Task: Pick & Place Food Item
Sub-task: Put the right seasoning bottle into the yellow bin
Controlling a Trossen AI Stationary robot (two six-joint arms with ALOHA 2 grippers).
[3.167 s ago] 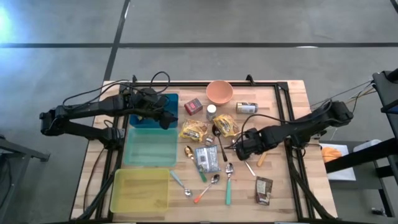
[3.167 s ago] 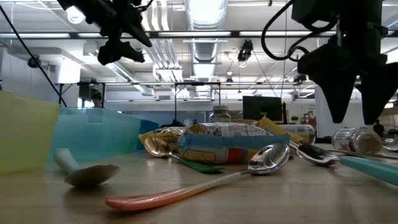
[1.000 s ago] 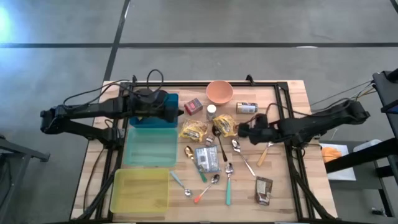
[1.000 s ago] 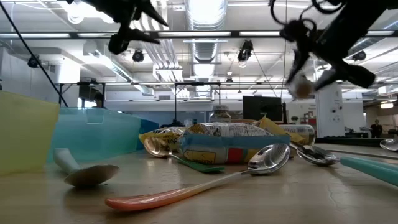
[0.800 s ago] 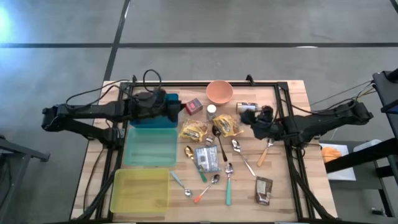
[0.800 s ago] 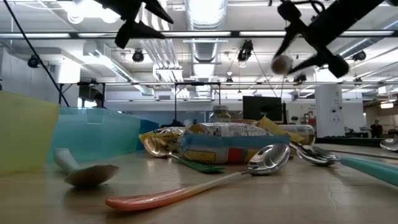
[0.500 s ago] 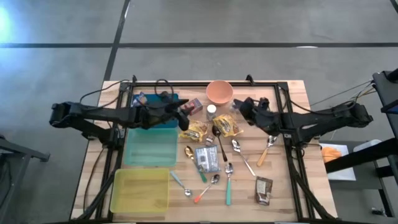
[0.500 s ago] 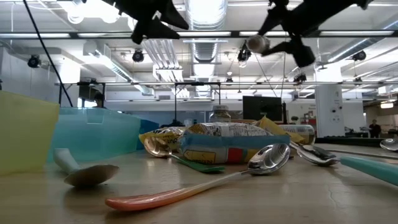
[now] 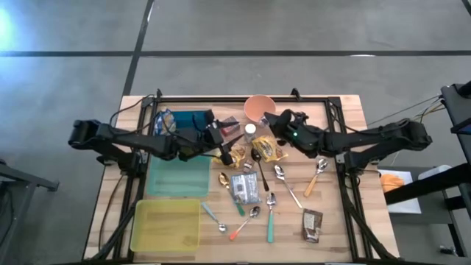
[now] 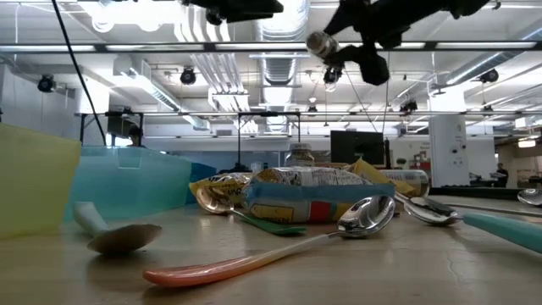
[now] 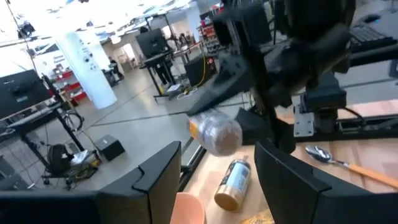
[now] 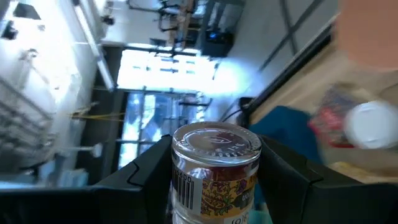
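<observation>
Item: a small clear glass jar with a metal lid and a red-and-yellow label (image 12: 214,171) is held in the air, clamped between the fingers of the right pincer (image 9: 276,123); from the high view it is placed above the back middle of the tabletop (image 9: 346,110), just in front of the salmon-coloured round bowl (image 9: 257,107).
Right pincer: it is closed on the jar, well above the clutter, as the low view shows.
Left pincer: the left pincer (image 9: 218,138) is held partly open and empty, its tips turned toward the jar, which is seen just beyond them in the left wrist view; it is hung over the edge of the dark blue bin (image 9: 184,121).
Done: the lift is judged complete, since the jar is off the tabletop.
Left: the placing is not yet done; a hand-over between the arms seems likely, but the target cannot be told. The translucent teal tray (image 9: 176,173) and the yellow-green tray (image 9: 165,224) appear to hold no food.
Open room: free air is had above the items; the gap between the two pincers is narrow.
Edges: below lie crinkled yellow snack packets (image 9: 229,154), a small white-capped bottle (image 9: 250,130) and metal spoons (image 9: 280,174), so a straight descent would be obstructed; the bin walls and the black frame rail (image 9: 243,98) are to be cleared.
</observation>
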